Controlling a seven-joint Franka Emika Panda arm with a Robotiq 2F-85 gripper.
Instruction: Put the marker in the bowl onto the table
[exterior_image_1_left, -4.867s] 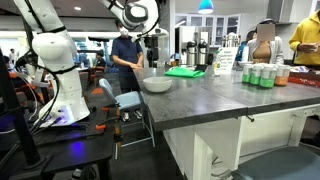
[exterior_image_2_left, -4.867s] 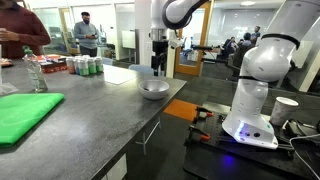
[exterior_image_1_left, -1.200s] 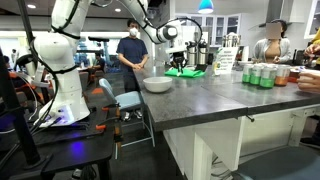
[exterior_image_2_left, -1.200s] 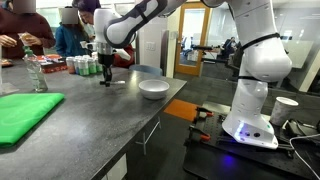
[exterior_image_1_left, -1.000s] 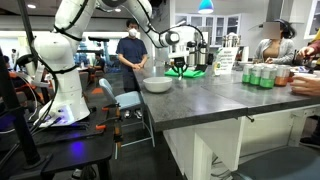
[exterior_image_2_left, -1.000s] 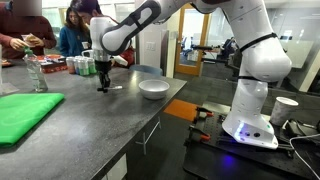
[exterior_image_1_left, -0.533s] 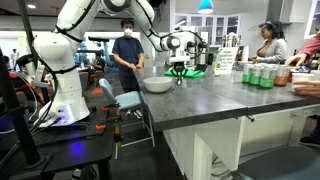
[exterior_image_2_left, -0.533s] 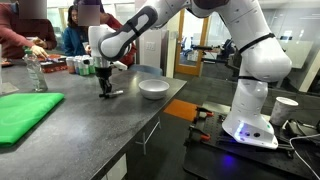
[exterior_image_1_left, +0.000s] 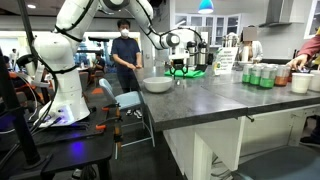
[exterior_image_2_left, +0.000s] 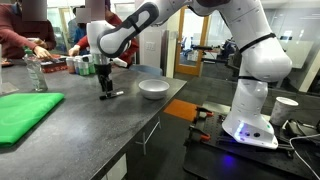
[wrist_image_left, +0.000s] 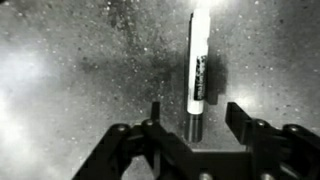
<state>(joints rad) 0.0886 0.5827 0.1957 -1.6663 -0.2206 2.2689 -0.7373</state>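
green cloth (exterior_image_2_left: 25, 115): lies flat on the tabletop (exterior_image_2_left: 90, 128) at the far left in an exterior view, well apart from the claw.
bottle (exterior_image_2_left: 38, 76): clear plastic, upright behind the cloth.
cans (exterior_image_2_left: 85, 66): a tight cluster standing near the far edge of the slab, behind the claw.
claw (exterior_image_2_left: 104, 88): points straight down, its tips low over the tabletop, to the left of the bowl. In the wrist view the claw (wrist_image_left: 197, 120) has its two fingers (wrist_image_left: 240, 115) spread wide apart, and they grip nothing.
marker (wrist_image_left: 198, 75): out of the bowl, lying flat on the tabletop in the gap between the spread fingers and touching neither. It has a white barrel with a dark label strip, and its dark end is nearest the claw. In an exterior view it shows as a small white and dark stick (exterior_image_2_left: 113, 95) just beside the claw tips.
tabletop: a dark, speckled grey slab on a white base, seen in both exterior views (exterior_image_1_left: 220, 95).
bowl (exterior_image_2_left: 153, 89): white, shallow and upright on the tabletop close to its edge. It is near the marker but apart from it. From the opposite side, the bowl (exterior_image_1_left: 157, 85) sits left of the claw (exterior_image_1_left: 180, 68).
arm (exterior_image_2_left: 200, 10): white, reaching from the right over the bowl and down to the claw.
base (exterior_image_2_left: 250, 110): a white pedestal on the low black bench (exterior_image_2_left: 230, 150), right of the tabletop.
cup (exterior_image_2_left: 284, 108): white, upright on the bench at the far right.
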